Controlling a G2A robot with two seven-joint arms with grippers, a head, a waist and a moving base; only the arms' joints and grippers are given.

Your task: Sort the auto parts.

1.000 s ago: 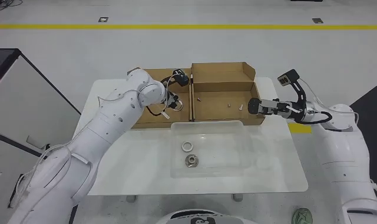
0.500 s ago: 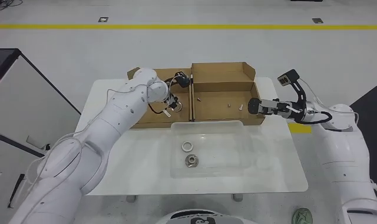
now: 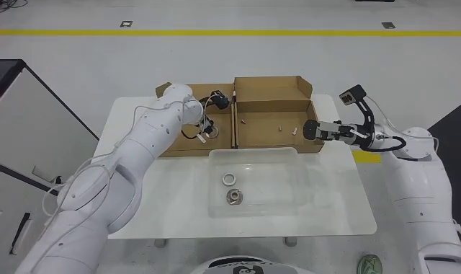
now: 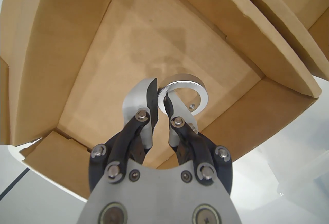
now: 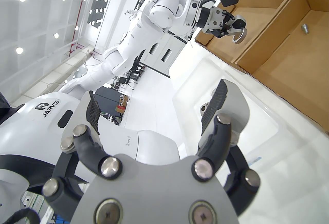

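Two small parts [image 3: 234,196] were seen in the clear tray [image 3: 252,151] at six o'clock on the counter [image 3: 338,195]. At eleven o'clock the left pincer [image 4: 161,100] was clamped on a metal ring [image 4: 198,86], seemingly above the floor of the left box [image 4: 115,42]. At three o'clock the right pincer [image 5: 156,91] was spread apart.
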